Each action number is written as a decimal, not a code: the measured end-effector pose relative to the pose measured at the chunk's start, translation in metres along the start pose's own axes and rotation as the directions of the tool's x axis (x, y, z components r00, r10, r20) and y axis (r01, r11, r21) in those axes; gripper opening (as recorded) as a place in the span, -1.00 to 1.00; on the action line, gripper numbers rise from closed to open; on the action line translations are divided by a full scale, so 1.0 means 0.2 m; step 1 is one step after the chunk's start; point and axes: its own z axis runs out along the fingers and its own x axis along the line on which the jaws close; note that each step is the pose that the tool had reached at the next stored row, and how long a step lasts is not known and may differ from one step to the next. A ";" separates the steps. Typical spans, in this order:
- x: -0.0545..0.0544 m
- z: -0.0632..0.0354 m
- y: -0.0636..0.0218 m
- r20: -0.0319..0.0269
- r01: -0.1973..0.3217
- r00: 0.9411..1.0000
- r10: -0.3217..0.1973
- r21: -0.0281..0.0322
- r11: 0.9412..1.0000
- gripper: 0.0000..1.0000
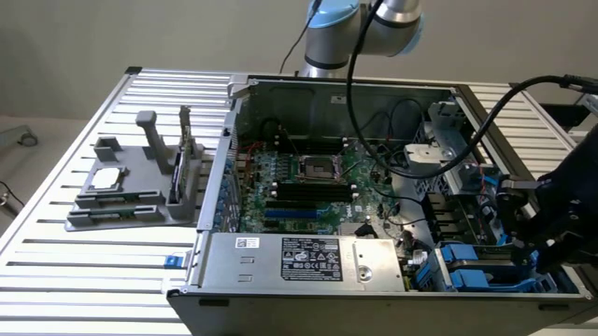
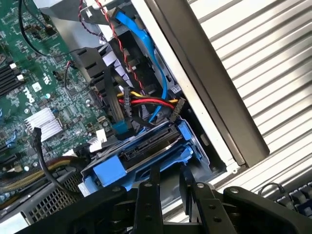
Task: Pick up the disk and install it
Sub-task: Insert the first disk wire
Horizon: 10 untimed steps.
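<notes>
Disk [image 2: 146,148] straight ahead of my gripper [image 2: 169,171]
In its blue carrier the disk lies flat inside the computer case [image 1: 309,297], at the near corner on the exterior view's right. Its long edge runs crosswise to my gripper, touching or just beyond it. I cannot tell whether I am clamped on it.

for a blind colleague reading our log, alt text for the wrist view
The black gripper is close to a disk in its blue carrier, seated at the edge of an open computer case. Red, yellow and blue cables run beyond it, beside a green motherboard; a ribbed metal table lies outside the case.
</notes>
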 end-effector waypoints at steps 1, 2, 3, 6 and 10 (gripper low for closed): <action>0.01 0.002 0.008 0.000 -0.001 1.000 0.001 0.000 1.000 -0.39; 0.01 0.004 0.018 0.000 -0.002 1.000 0.002 0.001 1.000 -0.39; 0.02 0.005 0.026 -0.001 -0.003 1.000 0.003 0.001 1.000 -0.39; 0.02 0.011 0.037 -0.002 -0.013 1.000 0.013 0.002 1.000 -0.39; 0.03 0.016 0.044 -0.002 -0.035 0.999 0.035 0.005 0.999 -0.39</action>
